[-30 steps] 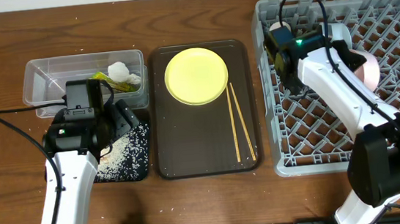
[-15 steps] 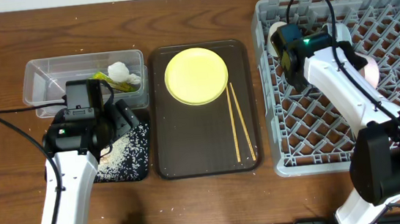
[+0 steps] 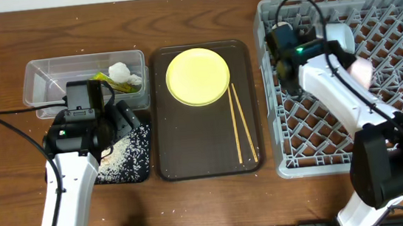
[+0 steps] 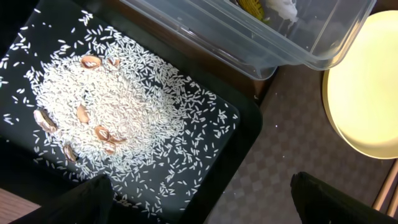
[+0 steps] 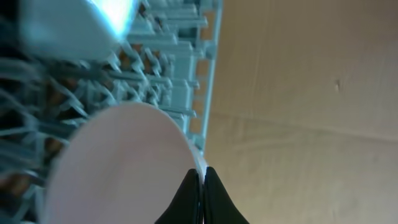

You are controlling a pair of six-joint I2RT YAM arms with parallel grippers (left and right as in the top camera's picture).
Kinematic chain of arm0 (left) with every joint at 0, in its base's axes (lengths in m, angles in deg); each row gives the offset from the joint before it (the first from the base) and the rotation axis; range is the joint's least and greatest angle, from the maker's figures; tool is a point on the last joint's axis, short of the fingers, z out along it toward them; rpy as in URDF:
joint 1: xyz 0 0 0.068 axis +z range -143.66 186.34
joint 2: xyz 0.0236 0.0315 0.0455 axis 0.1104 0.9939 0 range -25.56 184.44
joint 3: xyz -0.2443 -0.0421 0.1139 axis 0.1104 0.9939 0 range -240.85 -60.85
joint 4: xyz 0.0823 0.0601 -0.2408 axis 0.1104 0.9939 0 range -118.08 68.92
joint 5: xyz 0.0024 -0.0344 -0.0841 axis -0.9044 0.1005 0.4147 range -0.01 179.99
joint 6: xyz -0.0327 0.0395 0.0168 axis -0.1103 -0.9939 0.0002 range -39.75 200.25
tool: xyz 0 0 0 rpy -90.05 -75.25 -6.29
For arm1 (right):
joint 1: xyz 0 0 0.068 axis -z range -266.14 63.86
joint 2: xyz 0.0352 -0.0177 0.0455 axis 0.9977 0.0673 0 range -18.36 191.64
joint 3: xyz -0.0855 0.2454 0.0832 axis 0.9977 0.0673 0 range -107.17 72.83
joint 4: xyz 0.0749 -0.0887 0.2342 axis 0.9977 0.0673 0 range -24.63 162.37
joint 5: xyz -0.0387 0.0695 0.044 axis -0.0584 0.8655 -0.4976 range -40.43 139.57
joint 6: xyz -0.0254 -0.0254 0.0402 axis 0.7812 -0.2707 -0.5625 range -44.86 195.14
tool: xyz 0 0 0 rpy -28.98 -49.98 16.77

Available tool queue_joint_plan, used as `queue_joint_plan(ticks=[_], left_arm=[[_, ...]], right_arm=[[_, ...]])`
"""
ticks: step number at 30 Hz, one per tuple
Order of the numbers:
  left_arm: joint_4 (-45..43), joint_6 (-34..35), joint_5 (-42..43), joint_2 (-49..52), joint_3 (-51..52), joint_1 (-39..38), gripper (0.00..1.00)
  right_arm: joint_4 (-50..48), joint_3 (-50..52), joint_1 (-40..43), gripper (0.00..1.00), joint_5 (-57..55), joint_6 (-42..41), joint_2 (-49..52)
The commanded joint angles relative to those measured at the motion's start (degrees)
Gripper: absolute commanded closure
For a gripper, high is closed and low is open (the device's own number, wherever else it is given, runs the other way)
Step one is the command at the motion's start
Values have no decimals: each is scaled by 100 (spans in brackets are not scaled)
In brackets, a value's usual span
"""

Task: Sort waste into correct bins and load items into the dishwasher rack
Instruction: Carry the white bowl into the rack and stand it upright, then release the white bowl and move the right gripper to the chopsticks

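Rice (image 4: 106, 112) across black tray (image 4: 245, 143) beneath left gripper (image 4: 211, 202); hangs spread wide. Right gripper (image 5: 202, 190) at corner of rack (image 3: 399, 5); presses together on pale round rim (image 5: 124, 162), cup or bowl unclear.

No text, label, brand, number or sign can be read in any of the views.
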Motion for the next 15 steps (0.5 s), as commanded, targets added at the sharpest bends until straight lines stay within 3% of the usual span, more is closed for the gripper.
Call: queue_joint_plan(ticks=[1, 9, 12, 15], left_arm=[[15, -4, -48, 13, -57, 26, 6], [15, -4, -50, 13, -57, 26, 6], [15, -4, -48, 13, -57, 26, 6], [15, -4, -48, 13, -57, 26, 6]], right_arm=[[-219, 66, -271, 80, 260, 269, 28], [-728, 57, -588, 39, 1462, 264, 26], [-726, 31, -588, 34, 2111, 216, 13], [-726, 11, -595, 34, 2791, 216, -50]])
